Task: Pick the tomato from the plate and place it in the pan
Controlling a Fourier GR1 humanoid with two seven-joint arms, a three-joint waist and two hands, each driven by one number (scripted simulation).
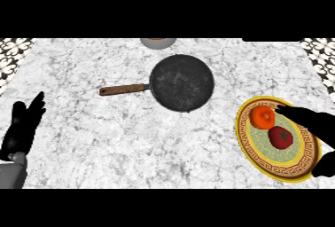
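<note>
The marble surface [98, 146] carries a dark round pan [182, 83] towards its far middle, with the brown handle [123, 89] pointing left. The pan has nothing in it. Just beyond it, at the far edge, I can see part of a pale round vessel [157, 42], cut off by the view.

On the right stands a plate [243, 141] with a yellow patterned rim and a pale green centre. The red tomato [281, 137] lies on it, near the middle. An orange fruit [263, 117] sits just beside the tomato on the far side; the two look as if they touch.

The right hand [314, 122] reaches over the plate from the right edge. Its fingers are stretched out towards the left, and their tips end right at the orange fruit, above the tomato. The thumb shows apart, lower down by the plate's near rim. The hand is spread and has hold of nothing.

The left hand [23, 128] rests at the left edge, well away from the pan and plate, fingers straight and pointing up, holding nothing.
</note>
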